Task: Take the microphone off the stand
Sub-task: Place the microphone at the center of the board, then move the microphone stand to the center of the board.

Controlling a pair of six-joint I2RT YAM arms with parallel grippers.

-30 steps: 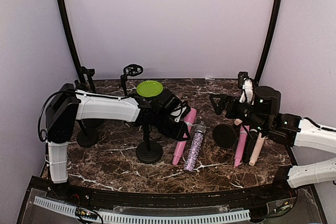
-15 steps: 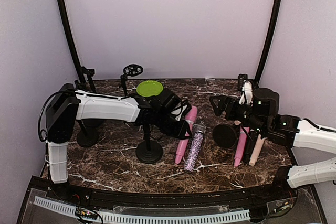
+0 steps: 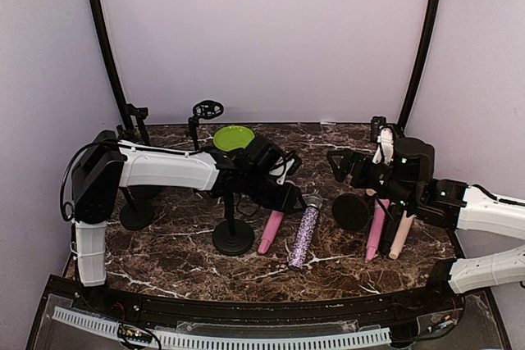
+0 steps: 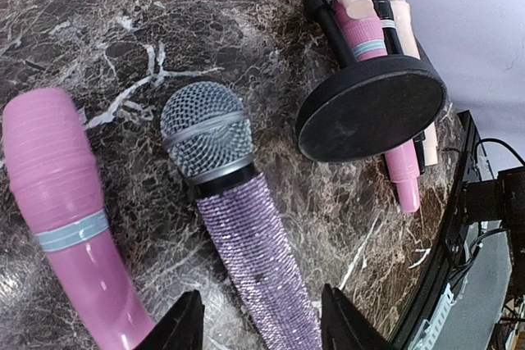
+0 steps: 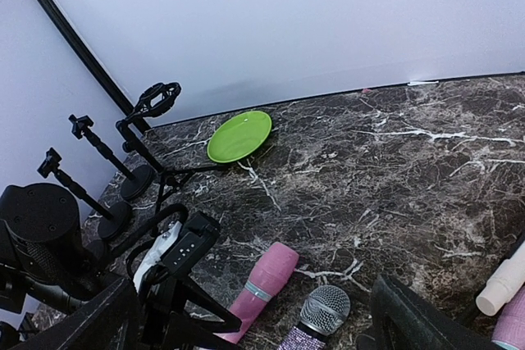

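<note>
A pink microphone (image 3: 271, 232) lies flat on the marble table, just right of the black stand (image 3: 233, 235) with the round base. In the left wrist view the pink microphone (image 4: 57, 202) lies left of a purple glitter microphone (image 4: 246, 227). My left gripper (image 3: 287, 194) hovers over the two, open, its fingers (image 4: 182, 329) apart and holding nothing. The stand's clip is hidden under my left arm. My right gripper (image 3: 338, 163) hangs open to the right, above the table, also holding nothing. From its wrist view I see the pink microphone (image 5: 262, 288) and the glitter microphone's head (image 5: 325, 309).
A second round stand base (image 3: 353, 212) sits at the right with pink, black and cream microphones (image 3: 379, 227) beside it. A green plate (image 3: 234, 138) lies at the back. More black stands (image 3: 135, 211) crowd the left side.
My left gripper has opened and let go of the pink microphone, which now lies on the table, lower and further left than before. The right arm has barely moved.
</note>
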